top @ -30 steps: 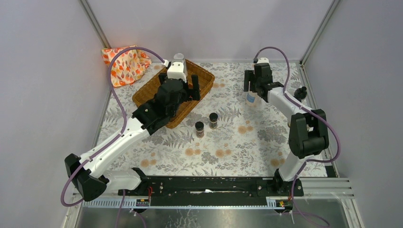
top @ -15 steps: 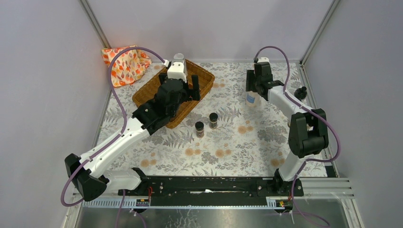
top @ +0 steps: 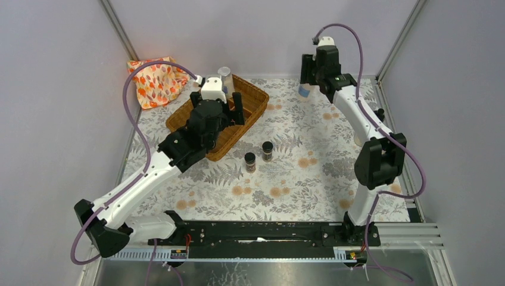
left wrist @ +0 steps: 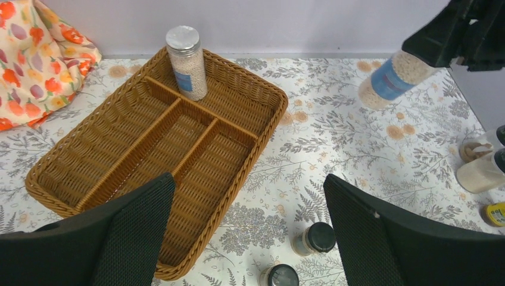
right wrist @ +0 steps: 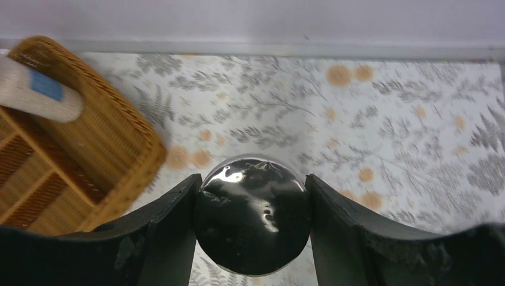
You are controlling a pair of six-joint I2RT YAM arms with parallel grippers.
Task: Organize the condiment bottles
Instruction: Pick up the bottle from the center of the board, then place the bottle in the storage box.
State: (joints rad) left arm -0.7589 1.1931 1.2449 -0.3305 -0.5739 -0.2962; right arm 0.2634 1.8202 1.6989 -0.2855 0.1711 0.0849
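A tall clear jar (top: pixel 304 90) of white grains with a blue label hangs above the back of the table, my right gripper (top: pixel 311 72) shut on its silver lid (right wrist: pixel 251 214). The left wrist view shows this jar (left wrist: pixel 390 80) tilted in the air. A second such jar (top: pixel 225 77) stands upright in the far corner of the wicker tray (top: pixel 256 95). Two short black-capped spice jars (top: pixel 249 161) (top: pixel 267 150) stand on the table right of the tray. My left gripper (top: pixel 220 106) hovers open over the tray's near end, holding nothing (left wrist: pixel 247 202).
An orange-patterned cloth (top: pixel 153 80) lies at the back left. Several more small bottles (left wrist: pixel 479 173) stand at the right edge, one of them black-capped (top: pixel 377 114), partly hidden by the right arm. Walls and metal posts bound the table.
My right gripper closed on the blue-labelled jar and lifted it off the table, up and toward the back. The left arm shifted slightly left over the tray.
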